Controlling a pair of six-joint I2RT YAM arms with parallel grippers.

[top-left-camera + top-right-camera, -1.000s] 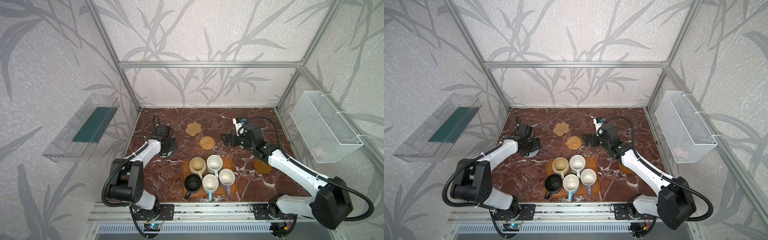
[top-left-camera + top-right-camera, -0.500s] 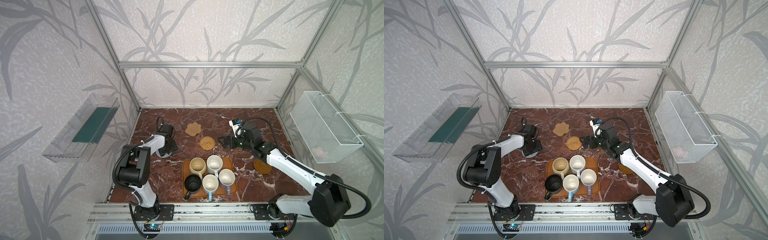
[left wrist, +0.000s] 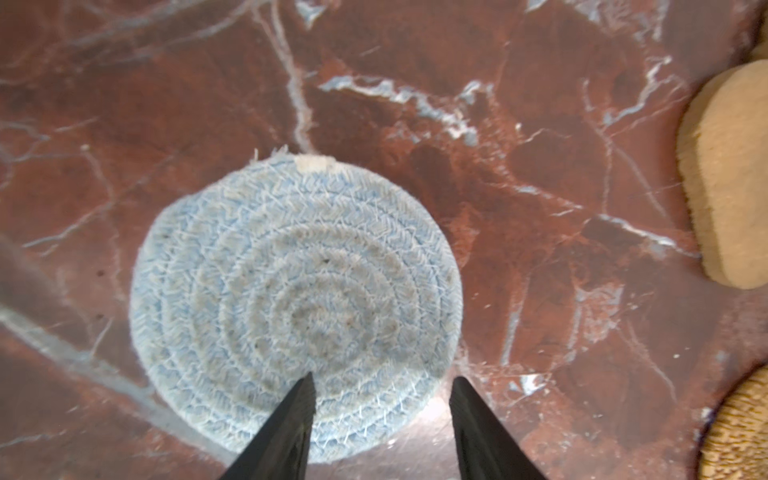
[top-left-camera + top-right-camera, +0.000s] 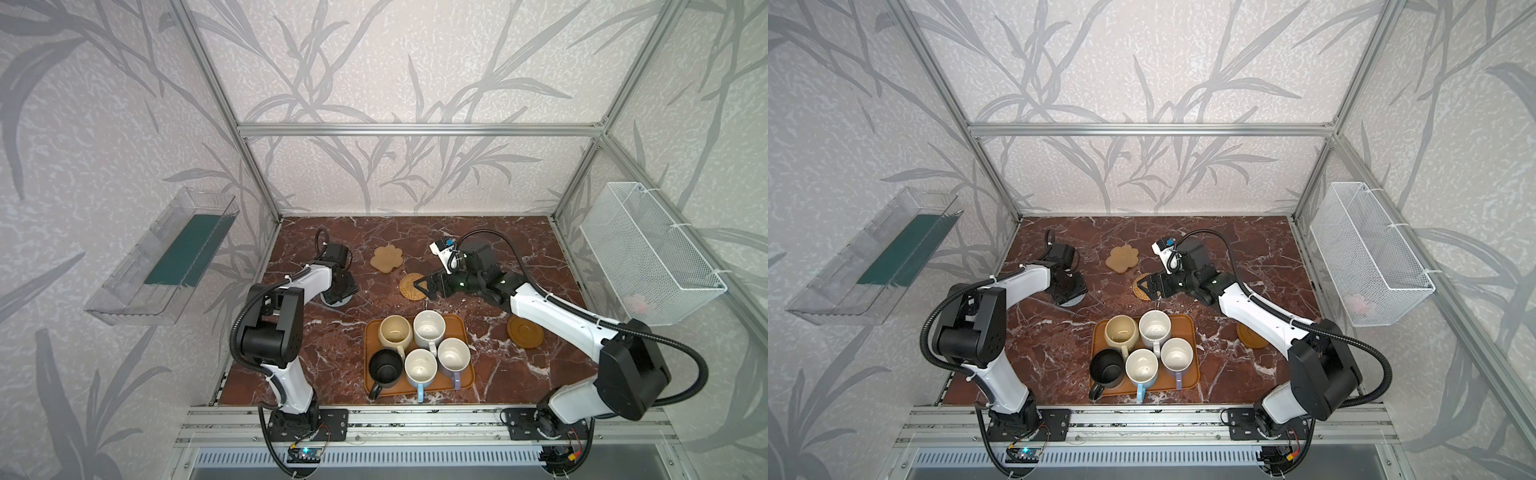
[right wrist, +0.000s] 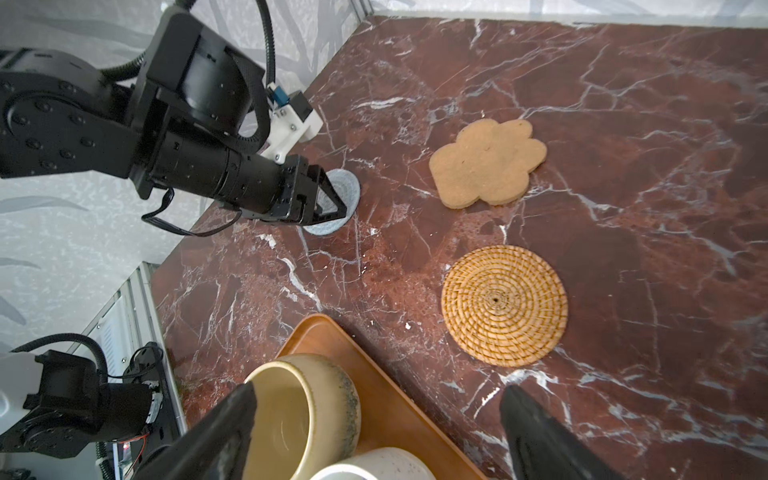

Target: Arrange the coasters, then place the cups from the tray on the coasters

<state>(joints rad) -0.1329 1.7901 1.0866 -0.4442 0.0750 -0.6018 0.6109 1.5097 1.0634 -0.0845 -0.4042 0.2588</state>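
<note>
Parted left fingers (image 3: 286,424) straddle rope coaster (image 3: 291,286) rim — right fingers (image 5: 224,432) spread wide

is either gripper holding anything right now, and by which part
Nothing is held. The left gripper is open, its fingertips straddling the rim of the blue rope coaster, which lies flat. The right gripper is open and empty.

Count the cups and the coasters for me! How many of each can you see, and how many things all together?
Cups: 5 (beige-yellow, speckled white, black, light blue, lavender)
Coasters in view: 4 (tan paw, golden rattan, pale blue rope, brown wooden disc)
Tray: 1
Total: 10
</note>
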